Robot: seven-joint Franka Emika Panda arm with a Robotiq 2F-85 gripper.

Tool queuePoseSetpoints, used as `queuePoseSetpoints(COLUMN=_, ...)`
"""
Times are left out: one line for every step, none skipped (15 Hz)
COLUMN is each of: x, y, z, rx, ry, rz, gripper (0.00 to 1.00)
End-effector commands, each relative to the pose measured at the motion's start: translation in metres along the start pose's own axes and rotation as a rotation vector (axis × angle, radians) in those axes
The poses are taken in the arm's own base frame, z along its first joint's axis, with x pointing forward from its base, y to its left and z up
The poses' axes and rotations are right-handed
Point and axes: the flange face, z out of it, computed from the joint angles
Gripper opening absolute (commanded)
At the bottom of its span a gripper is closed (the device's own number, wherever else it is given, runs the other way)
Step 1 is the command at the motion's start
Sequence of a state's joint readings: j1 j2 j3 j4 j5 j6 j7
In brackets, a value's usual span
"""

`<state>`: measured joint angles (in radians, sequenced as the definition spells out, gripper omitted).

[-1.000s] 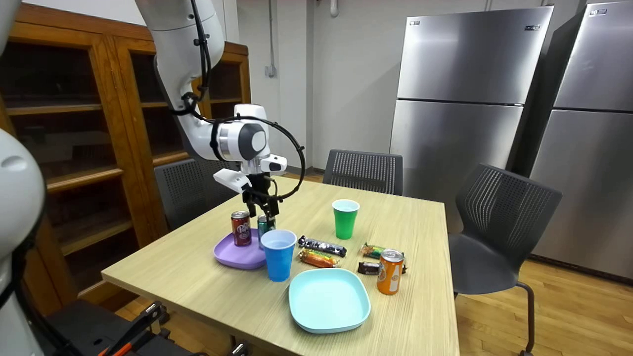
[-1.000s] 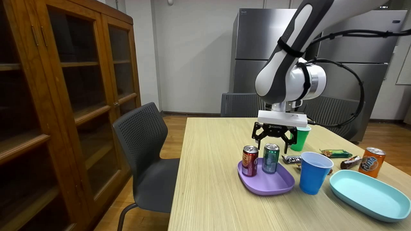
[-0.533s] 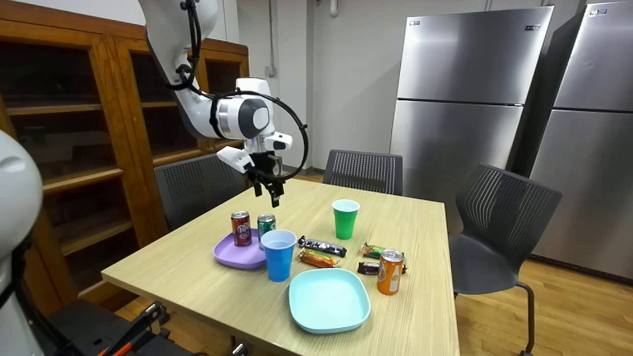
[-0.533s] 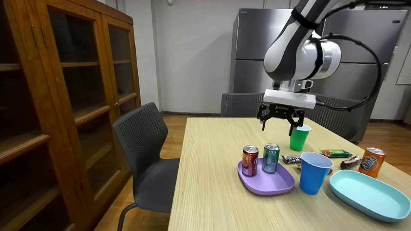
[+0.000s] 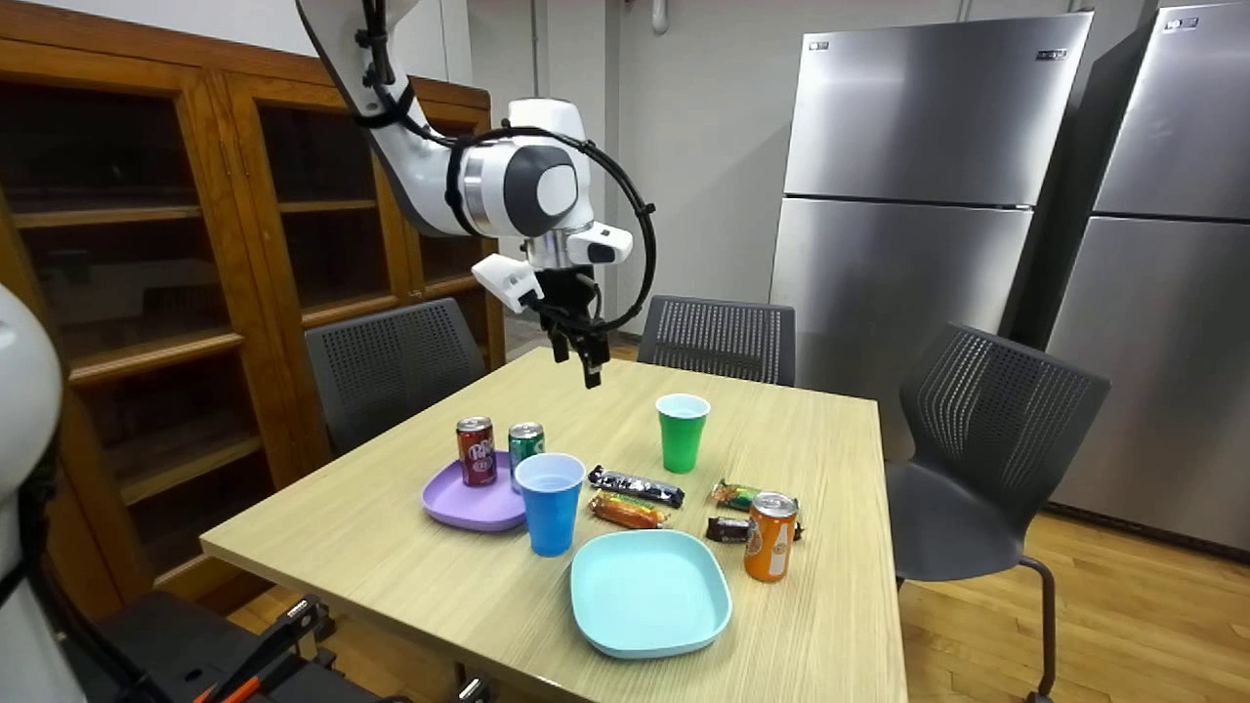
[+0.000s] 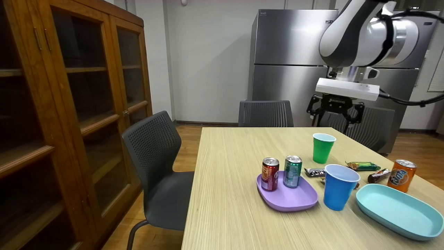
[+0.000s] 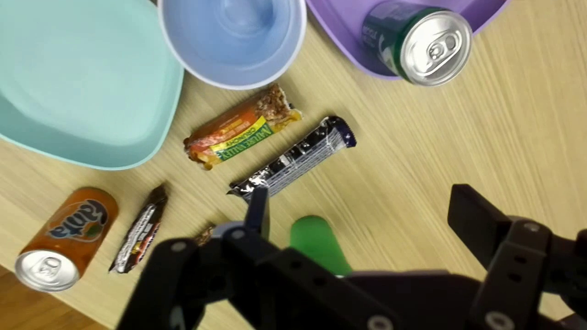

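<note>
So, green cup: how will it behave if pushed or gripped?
The green cup stands upright and narrows toward its base, so a push near the rim could tip it. Its smooth, plastic-looking wall may flex if squeezed hard. Once down, its round, tapered side would probably roll in a curve.

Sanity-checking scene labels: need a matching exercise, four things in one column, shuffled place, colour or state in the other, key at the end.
Things
1. gripper
2. blue cup
3. Fanta can
4. green soda can

Place, colour or state
A. standing on the purple plate
B. orange, near the teal plate
C. open, holding nothing
D. on the table, between the two plates

Pairs: 1-C; 2-D; 3-B; 4-A
</note>
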<state>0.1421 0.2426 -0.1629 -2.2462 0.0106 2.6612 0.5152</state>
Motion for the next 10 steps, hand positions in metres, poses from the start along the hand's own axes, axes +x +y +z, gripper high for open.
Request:
queuePoseSetpoints(x=0.003, y=0.043, z=-0.017, rx=-0.007, ry=0.005, rz=0.111, gripper=1.00)
queuePoseSetpoints(x=0.005, y=0.055, z=-0.018, rx=-0.012, ry=0.006, rz=0.137, gripper=1.00)
queuePoseSetpoints(x=0.008, y=0.068, z=-0.020, rx=-0.015, ry=0.002, rz=0.160, gripper=1.00)
queuePoseSetpoints(x=0.010, y=0.079, z=-0.021, rx=-0.023, ry=0.004, rz=0.182, gripper=1.00)
queuePoseSetpoints(x=0.011, y=0.090, z=-0.022, rx=-0.027, ry=0.001, rz=0.197, gripper=1.00)
queuePoseSetpoints(x=0.011, y=0.098, z=-0.024, rx=-0.026, ry=0.000, rz=0.217, gripper=1.00)
queuePoseSetpoints(x=0.019, y=0.086, z=-0.010, rx=-0.026, ry=0.005, rz=0.175, gripper=1.00)
queuePoseSetpoints(x=0.019, y=0.094, z=-0.011, rx=-0.028, ry=0.005, rz=0.189, gripper=1.00)
queuePoseSetpoints(x=0.019, y=0.098, z=-0.013, rx=-0.028, ry=0.005, rz=0.196, gripper=1.00)
queuePoseSetpoints(x=0.019, y=0.099, z=-0.013, rx=-0.028, ry=0.005, rz=0.199, gripper=1.00)
